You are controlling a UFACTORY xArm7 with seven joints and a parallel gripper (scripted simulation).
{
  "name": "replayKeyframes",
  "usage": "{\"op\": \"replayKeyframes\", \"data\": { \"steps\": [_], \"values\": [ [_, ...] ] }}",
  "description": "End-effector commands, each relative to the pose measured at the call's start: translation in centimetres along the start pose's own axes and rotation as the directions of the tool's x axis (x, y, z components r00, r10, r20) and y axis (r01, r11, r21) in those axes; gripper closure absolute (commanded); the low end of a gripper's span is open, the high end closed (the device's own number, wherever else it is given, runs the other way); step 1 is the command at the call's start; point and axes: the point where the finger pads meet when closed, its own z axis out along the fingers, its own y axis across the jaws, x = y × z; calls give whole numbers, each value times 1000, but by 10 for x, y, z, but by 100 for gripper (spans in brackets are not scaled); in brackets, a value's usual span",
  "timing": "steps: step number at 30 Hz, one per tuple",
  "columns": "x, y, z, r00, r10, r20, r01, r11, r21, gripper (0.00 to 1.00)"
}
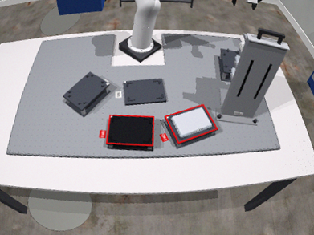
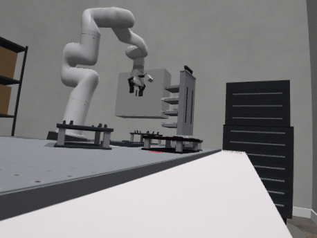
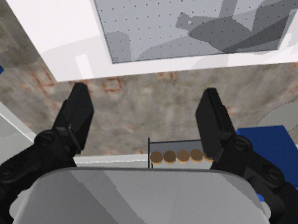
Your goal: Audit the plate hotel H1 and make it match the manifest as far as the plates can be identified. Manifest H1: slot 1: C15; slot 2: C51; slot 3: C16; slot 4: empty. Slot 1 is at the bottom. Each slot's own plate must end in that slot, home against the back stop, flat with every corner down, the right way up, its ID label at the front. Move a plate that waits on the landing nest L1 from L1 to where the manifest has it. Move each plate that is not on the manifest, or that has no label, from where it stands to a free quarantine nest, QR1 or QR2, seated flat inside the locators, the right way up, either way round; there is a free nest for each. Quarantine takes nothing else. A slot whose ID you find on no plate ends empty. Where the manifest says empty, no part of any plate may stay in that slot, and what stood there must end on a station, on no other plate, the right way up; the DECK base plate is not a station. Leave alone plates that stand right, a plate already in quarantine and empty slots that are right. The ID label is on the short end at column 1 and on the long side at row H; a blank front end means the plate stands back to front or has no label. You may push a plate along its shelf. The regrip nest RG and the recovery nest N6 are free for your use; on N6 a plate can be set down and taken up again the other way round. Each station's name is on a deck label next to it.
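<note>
High above the deck, my gripper (image 2: 137,88) hangs wide open and empty; hotel (image 2: 185,104) stands just beside. I should descend level with a shelf, reading front labels first.

Arm (image 2: 80,66): glossy white, fat rounded tube links, thin seam lines at joints. Square black base plate (image 1: 123,49) under a white flange ring. Gripper (image 2: 136,89): black linkage fingers, flat dark pads, pale grey housing behind.
</note>
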Motion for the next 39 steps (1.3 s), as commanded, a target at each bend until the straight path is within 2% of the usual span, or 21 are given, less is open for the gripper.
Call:
{"op": "replayKeyframes", "data": {
  "steps": [1, 39],
  "values": [
    [0, -1, 5, 1000, 0, 1, 0, 1000, 5, 0],
    [0, -1, 62, 1000, 0, 1, 0, 1000, 5, 0]
  ]
}}
